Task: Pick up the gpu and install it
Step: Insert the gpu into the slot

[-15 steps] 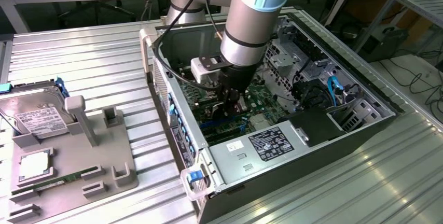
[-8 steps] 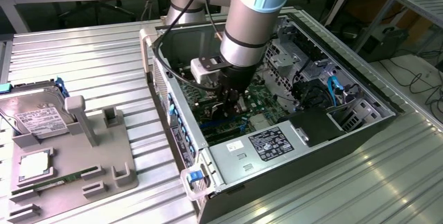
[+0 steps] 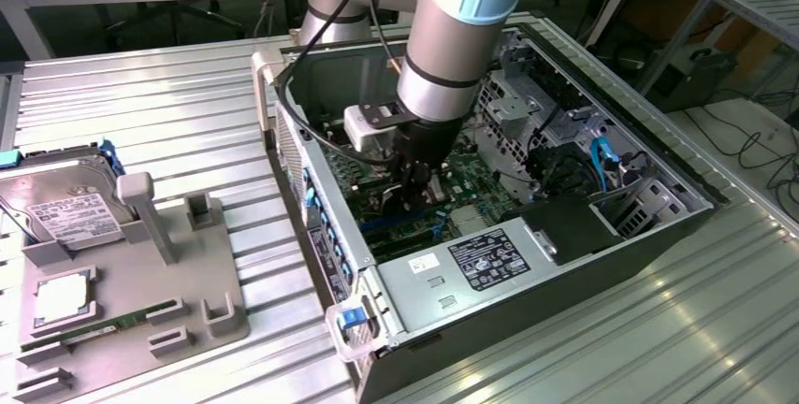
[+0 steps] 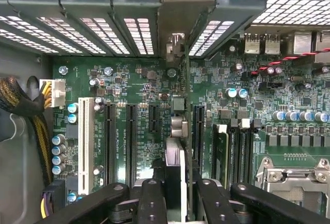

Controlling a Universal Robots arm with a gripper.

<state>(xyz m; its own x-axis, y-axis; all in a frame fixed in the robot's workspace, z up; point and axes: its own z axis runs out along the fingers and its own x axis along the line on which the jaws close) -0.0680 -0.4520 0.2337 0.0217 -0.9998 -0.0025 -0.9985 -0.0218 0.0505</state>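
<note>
On the ribbed metal tabletop (image 3: 163, 105), the open case (image 3: 500, 273) surrounds the tool (image 4: 174, 193), clamped on the gpu (image 4: 175, 146), a dark edge-on card above the motherboard (image 4: 139, 126).

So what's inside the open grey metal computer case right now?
Inside the grey metal computer case lies a green motherboard with black slots. The gripper holds the dark edge-on gpu card above them; the slot beneath it is covered.

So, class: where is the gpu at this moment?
The gpu sits edge-on between the gripper's fingers, inside the computer case, directly over the motherboard's expansion slots.
</note>
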